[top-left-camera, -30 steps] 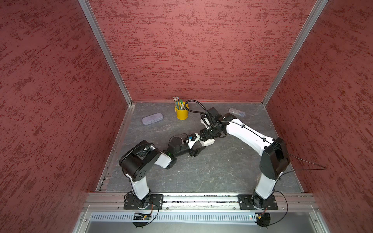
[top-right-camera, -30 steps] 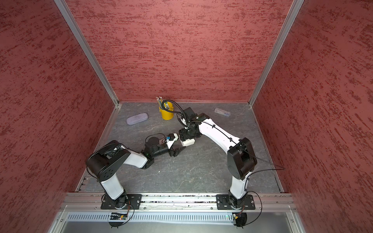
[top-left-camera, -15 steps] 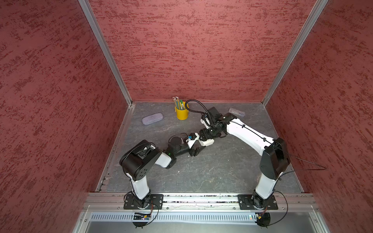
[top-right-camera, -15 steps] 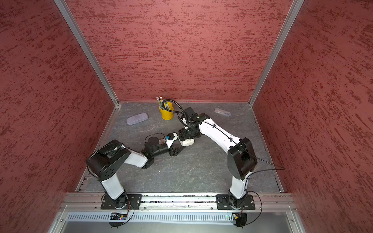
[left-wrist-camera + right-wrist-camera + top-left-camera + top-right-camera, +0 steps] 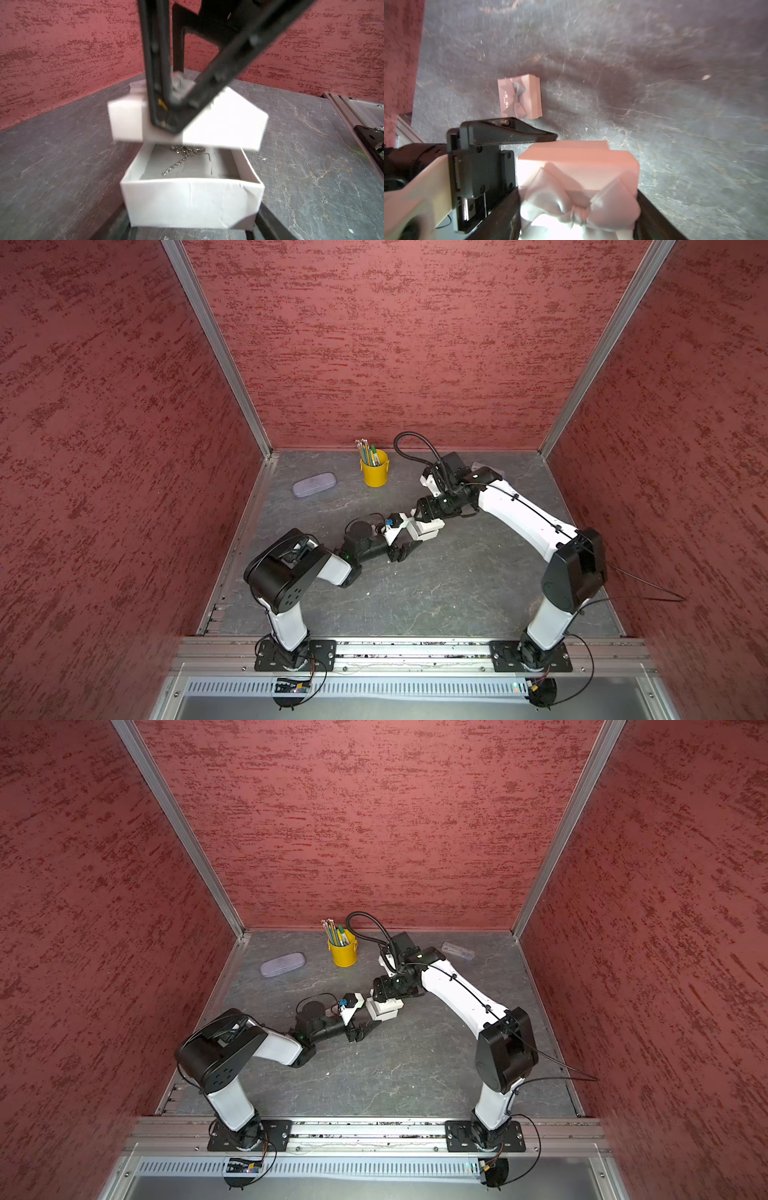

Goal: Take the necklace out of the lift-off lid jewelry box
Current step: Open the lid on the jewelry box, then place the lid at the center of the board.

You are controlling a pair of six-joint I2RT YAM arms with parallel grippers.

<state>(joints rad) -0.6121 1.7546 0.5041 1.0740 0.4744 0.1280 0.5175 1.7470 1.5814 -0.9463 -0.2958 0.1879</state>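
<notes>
While lid (image 5: 228,128) tilts above; square paper box (image 5: 191,201) | silvery chain necklace (image 5: 179,159)

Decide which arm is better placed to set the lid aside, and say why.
Right, probably. The right gripper grips the lid, raised above the box base with the necklace showing inside; the left gripper is clamped around that base, steadying it.

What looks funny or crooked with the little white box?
The lid hangs crooked above the open box, twisted so their corners don't line up. One wall of the box has a crease by a corner. The necklace inside looks fine.
</notes>
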